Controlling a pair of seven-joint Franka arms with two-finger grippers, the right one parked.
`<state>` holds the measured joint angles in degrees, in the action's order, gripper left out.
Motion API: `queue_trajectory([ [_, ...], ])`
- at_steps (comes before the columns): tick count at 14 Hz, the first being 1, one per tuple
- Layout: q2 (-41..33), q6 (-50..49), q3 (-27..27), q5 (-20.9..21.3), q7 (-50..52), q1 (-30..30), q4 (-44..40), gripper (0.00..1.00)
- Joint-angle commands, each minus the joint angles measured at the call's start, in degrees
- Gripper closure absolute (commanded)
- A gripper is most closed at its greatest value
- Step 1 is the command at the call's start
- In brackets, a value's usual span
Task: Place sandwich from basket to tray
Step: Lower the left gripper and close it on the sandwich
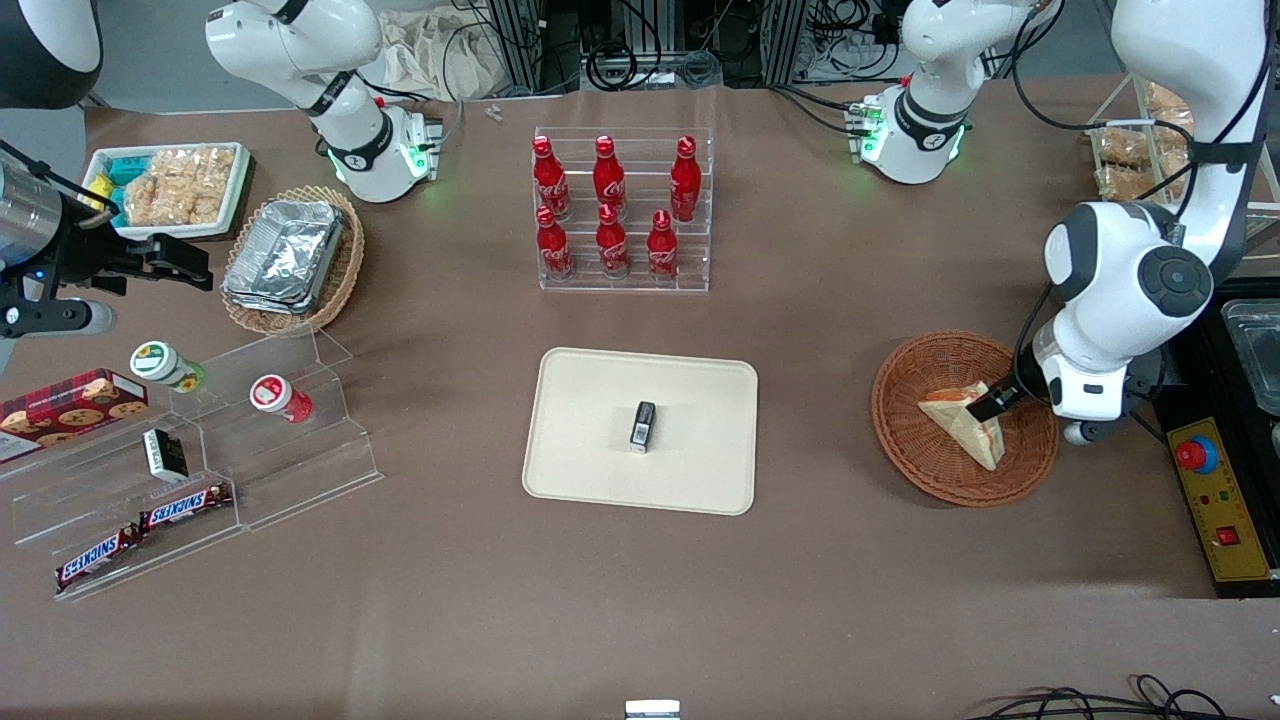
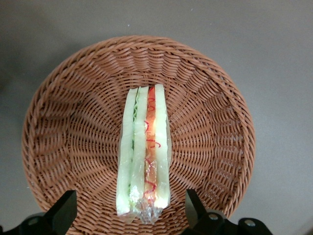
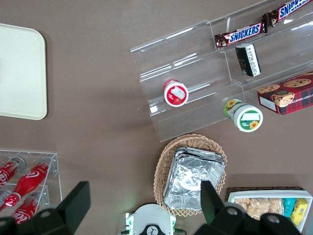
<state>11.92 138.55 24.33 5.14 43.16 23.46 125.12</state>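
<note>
Your cream tray lay mid-table with a small dark packet on it; the acrylic rack of red Coca-Cola bottles stood farther from the front camera; the round wicker basket sat toward the working arm's end; in it lay the sandwich, cut edge up; your gripper hung just above it, fingers spread wide either side, holding nothing; Snickers bars lay on the stepped shelf.
</note>
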Motion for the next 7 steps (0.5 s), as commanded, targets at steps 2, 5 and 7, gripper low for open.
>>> queue_trajectory([
  [2,1.7,4.26,-0.33,1.45,3.68,0.53,1.97,0.0],
  [5,3.28,6.64,-1.38,1.45,3.68,0.53,3.11,0.0],
  [7,3.99,8.22,-1.48,1.45,3.77,0.53,3.9,0.0],
])
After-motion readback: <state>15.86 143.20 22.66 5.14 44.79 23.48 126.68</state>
